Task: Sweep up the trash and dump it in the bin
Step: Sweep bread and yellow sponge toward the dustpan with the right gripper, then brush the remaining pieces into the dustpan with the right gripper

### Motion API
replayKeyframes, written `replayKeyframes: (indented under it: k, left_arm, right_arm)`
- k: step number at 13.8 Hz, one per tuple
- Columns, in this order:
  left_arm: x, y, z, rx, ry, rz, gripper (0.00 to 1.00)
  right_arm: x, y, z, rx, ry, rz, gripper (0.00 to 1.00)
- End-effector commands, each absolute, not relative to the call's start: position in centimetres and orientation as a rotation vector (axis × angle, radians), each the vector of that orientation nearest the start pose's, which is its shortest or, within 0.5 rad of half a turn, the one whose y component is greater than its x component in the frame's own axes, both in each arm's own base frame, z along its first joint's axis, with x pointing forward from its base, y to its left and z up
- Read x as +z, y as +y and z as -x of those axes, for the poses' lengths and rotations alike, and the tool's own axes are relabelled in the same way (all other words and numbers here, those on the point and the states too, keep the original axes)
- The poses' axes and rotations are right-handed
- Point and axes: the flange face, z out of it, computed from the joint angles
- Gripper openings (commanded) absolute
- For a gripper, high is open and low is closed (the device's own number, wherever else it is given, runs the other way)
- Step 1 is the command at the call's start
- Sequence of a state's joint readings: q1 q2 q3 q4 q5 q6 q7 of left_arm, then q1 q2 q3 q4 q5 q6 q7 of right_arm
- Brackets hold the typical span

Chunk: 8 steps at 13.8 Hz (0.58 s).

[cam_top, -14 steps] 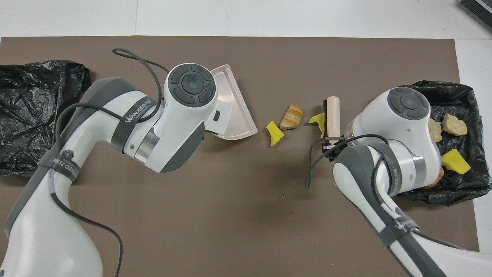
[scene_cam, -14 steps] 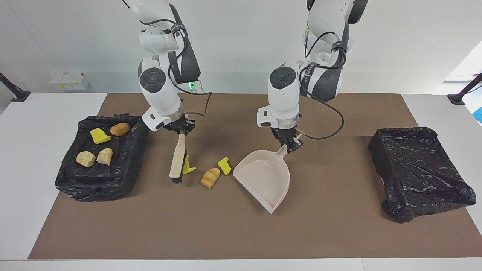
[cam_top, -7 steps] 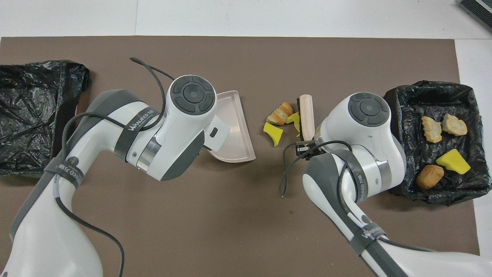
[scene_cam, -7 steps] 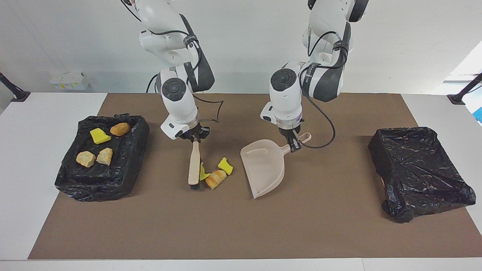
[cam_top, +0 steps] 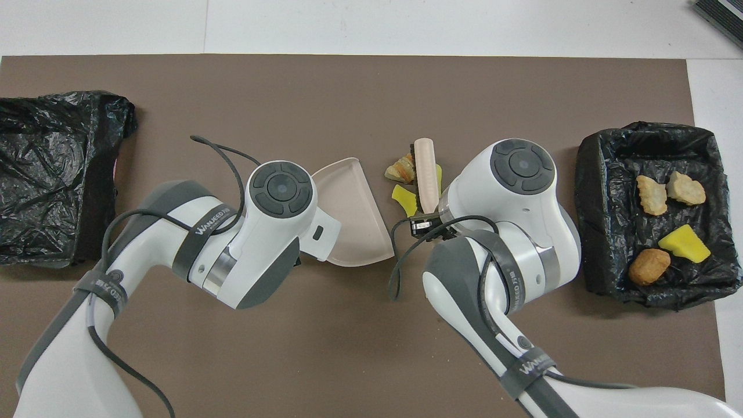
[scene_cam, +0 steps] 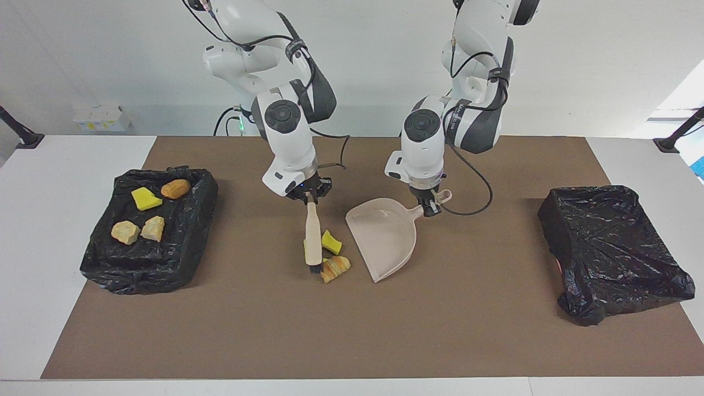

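From the facing camera, I see my right gripper [scene_cam: 309, 199] clamped on the handle of a beige brush [scene_cam: 313, 242], which hangs bristles-down on the brown mat [scene_cam: 352, 330] at mid-table. Just beside the brush, on the side toward the left arm, lie a yellow sponge piece [scene_cam: 331, 242] and a striped croissant-like pastry [scene_cam: 336, 268], the pastry farther from the robots; a second yellow scrap [scene_cam: 304, 248] peeks out from the brush's other edge, mostly hidden. My left gripper [scene_cam: 430, 209] is closed on the handle of a beige dustpan [scene_cam: 383, 237], whose open mouth faces the scraps and sits near them without touching. Toward the right arm's end, a black-lined bin [scene_cam: 187, 242] holds four more scraps: a yellow sponge wedge [scene_cam: 145, 198], a brown roll [scene_cam: 175, 188] and two pale bread chunks [scene_cam: 137, 230]. A second black-lined bin [scene_cam: 616, 253] sits toward the left arm's end. From the overhead camera, I see the brush [cam_top: 426, 174] pointing away from the robots, with the pastry [cam_top: 400, 169] and sponge piece [cam_top: 404, 198] between it and the dustpan [cam_top: 348, 215]. The left arm's wrist covers the dustpan's handle, and the right gripper [cam_top: 426, 226] shows at the brush's handle. The filled bin [cam_top: 598, 232] shows the same four scraps inside.
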<state>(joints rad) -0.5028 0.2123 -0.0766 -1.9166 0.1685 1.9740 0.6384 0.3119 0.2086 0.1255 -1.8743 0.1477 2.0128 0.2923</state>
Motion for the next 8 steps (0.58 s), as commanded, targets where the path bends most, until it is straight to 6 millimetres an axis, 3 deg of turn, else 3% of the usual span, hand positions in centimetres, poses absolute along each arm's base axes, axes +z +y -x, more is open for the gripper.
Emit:
replayKeyframes:
  k: [1, 3, 8]
  left_arm:
    - [37.6, -30.7, -47.3, 0.222, 1.823, 2.393, 0.00]
    - [37.6, -30.7, -47.3, 0.215, 1.823, 2.394, 0.00]
    - [37.7, -30.9, -47.4, 0.195, 1.810, 2.405, 0.00]
  right_arm:
    - [41.2, 29.2, -54.9, 0.173, -0.083, 2.909, 0.00]
    - [42.3, 30.2, -55.3, 0.188, -0.055, 2.849, 0.00]
    - [46.6, 27.3, -57.3, 0.223, -0.044, 2.867, 0.00]
